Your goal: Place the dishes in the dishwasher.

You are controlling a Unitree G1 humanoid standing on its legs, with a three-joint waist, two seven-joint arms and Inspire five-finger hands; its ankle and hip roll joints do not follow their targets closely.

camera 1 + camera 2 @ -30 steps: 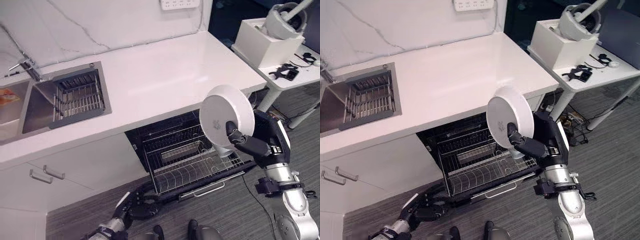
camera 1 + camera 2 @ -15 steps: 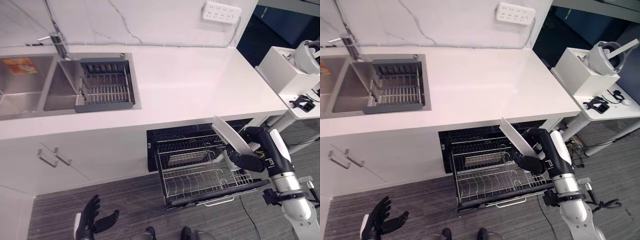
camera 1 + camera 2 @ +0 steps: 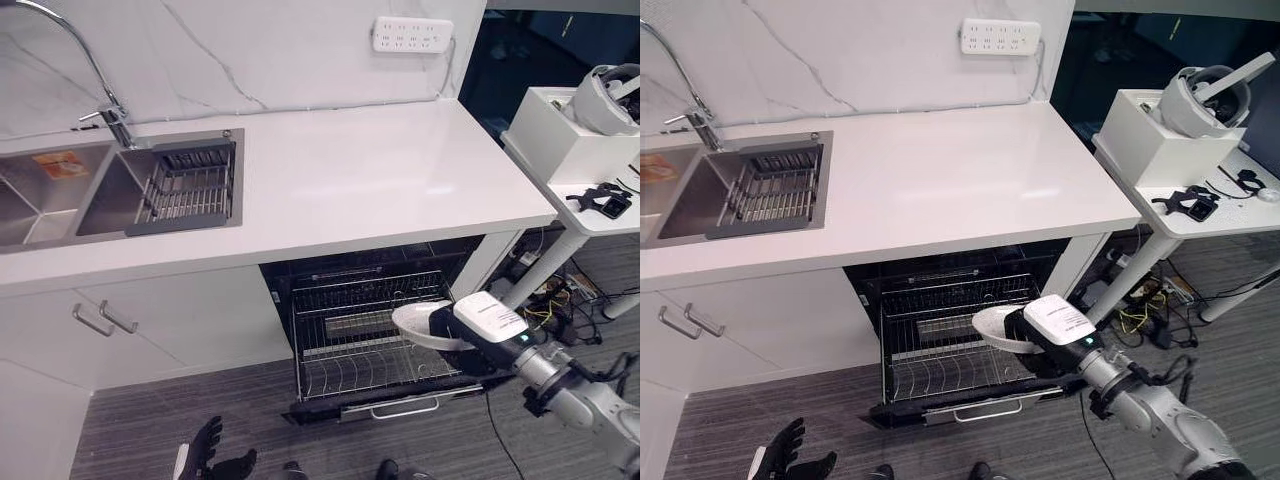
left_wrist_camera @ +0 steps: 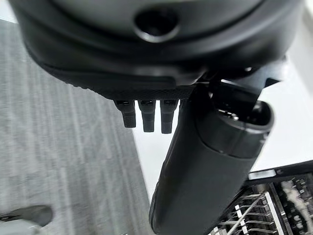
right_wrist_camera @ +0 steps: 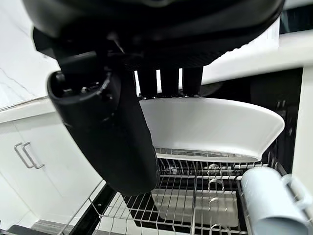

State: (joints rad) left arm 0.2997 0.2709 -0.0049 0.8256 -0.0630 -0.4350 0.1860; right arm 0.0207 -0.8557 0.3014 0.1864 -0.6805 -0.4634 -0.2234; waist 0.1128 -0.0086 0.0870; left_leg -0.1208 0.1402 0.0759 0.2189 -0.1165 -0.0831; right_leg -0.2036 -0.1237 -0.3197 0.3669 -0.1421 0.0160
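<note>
- At the far left the sink (image 3: 60, 195) is sunk into the white worktop (image 3: 350, 170), with a tap (image 3: 110, 115) behind it; a dark wire drying rack (image 3: 185, 188) sits in the right-hand basin and holds no dishes.
- Low in the left eye view, over the grey floor (image 3: 150, 440), the left hand (image 3: 205, 462) hangs with its fingers straight and spread, holding nothing.
- Under the worktop the dishwasher (image 3: 375, 330) stands open, its wire lower rack (image 3: 365, 365) pulled out toward the robot. The rack's tines look bare of plates; in the right wrist view a pale cup-like item (image 5: 266, 196) lies on its side in the rack, though what it is exactly is hard to tell.
- The white plate (image 3: 418, 325) is held nearly flat above the right part of the pulled-out rack, not yet resting on the wires.
- The right hand (image 3: 470, 335) is clamped on the plate's right edge: in the right wrist view the fingers (image 5: 168, 81) reach over the plate's (image 5: 210, 127) rim on its far side while the thumb (image 5: 110, 132) presses against the near side.
- Right of the dishwasher stands a white side table (image 3: 590, 170) carrying a white box (image 3: 560, 130) with a headset (image 3: 615, 95) on top and a small dark object (image 3: 600, 200) beside it.
</note>
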